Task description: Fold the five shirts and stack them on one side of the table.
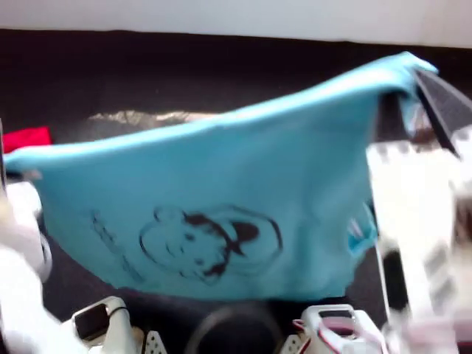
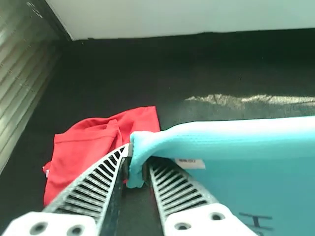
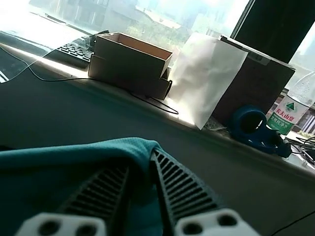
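Left jaws, right jaws clamped on turquoise shirt [image 1: 243,169] corners, aloft near red shirt [image 2: 93,142]; next, probably lay flat on bench [image 2: 221,64].

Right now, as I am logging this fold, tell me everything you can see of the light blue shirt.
The light blue shirt hangs spread in the air above the dark table, its top edge stretched between the left gripper, pinching one corner, and the right gripper, pinching the other, higher one. It looks like soft knit, with a dark cartoon print facing the high camera and a small white tag by the left corner.
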Available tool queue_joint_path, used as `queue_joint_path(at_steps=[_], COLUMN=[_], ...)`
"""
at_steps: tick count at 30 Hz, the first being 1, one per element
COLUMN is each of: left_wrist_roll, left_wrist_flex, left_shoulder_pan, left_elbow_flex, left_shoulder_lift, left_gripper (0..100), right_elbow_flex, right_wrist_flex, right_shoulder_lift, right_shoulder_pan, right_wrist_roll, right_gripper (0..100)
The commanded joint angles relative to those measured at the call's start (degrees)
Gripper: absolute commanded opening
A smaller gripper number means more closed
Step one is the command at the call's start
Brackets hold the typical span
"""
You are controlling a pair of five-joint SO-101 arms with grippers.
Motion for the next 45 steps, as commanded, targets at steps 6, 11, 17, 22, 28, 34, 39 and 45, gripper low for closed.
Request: queue_joint_path(at_steps=[6, 11, 17, 22, 28, 34, 39, 45], left_wrist_roll=[-0.44, -0.26, -0.44, -0.53, -0.62, -0.62, -0.53, -0.53], left_wrist_flex=[-7.47, -14.24, -15.3, -11.08, -10.9, -11.34, -11.43, -9.41], left_shoulder_pan=[6.73, 11.91, 11.38, 9.45, 10.42, 10.86, 11.82, 12.88], left_elbow_flex=[-0.13, -1.8, -17.19, -34.15, -44.18, -50.51, -57.71, -63.96], left_shoulder_lift=[19.82, 30.55, 44.79, 55.87, 70.81, 83.82, 93.49, 100.7], left_gripper=[1, 1, 1, 1, 1, 1, 1, 1], right_elbow_flex=[18.42, 26.07, 24.92, 19.3, 13.41, 10.15, 5.14, 1.54], right_wrist_flex=[-17.27, -28.18, -34.77, -38.9, -38.81, -38.99, -38.81, -35.47], right_shoulder_lift=[10.95, 18.24, 26.77, 35.47, 46.81, 59.12, 67.82, 72.13], right_shoulder_pan=[-0.66, -0.48, -0.4, -0.57, -0.66, -0.66, -1.27, -2.24], right_wrist_roll=[-0.7, -0.35, -0.26, -0.26, -0.53, -0.53, -0.62, -0.62], right_gripper=[0.7, 0.7, 0.7, 0.7, 0.7, 0.7, 0.7, 0.7])
